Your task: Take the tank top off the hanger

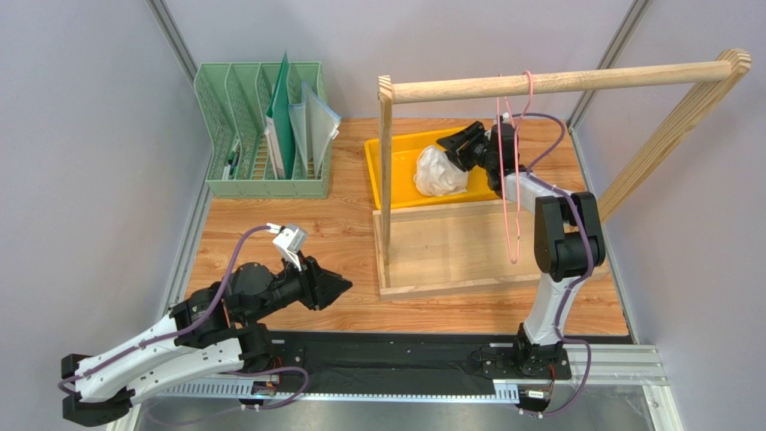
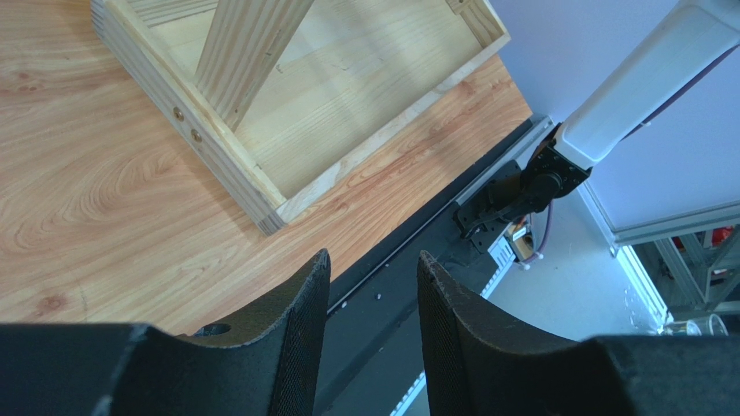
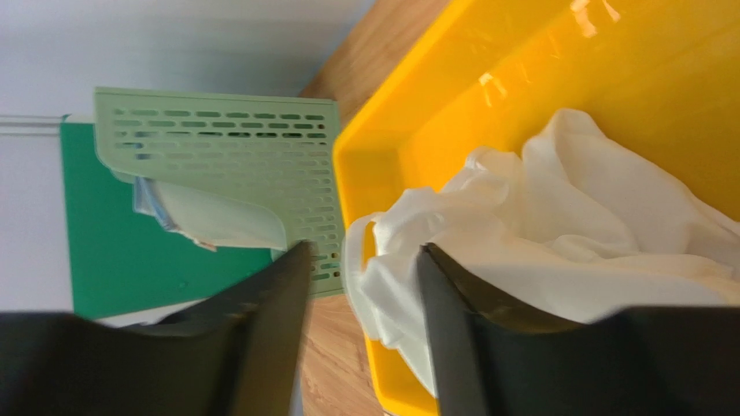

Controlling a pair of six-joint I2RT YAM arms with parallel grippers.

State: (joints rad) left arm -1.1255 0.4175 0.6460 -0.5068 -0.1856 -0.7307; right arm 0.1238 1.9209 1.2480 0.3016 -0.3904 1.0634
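- In the far yellow tray, the tank top is lying crumpled, white, off the hanger.
- The right claw is hovering over it, jaws parted, holding nothing.

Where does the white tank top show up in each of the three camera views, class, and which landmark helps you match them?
Top external: the tank top lies crumpled in the yellow tray, upper middle.
Left wrist: not in it.
Right wrist: it fills the right half, in the same tray.
Shared landmark: the yellow tray, with the green file organiser to its left in both views.
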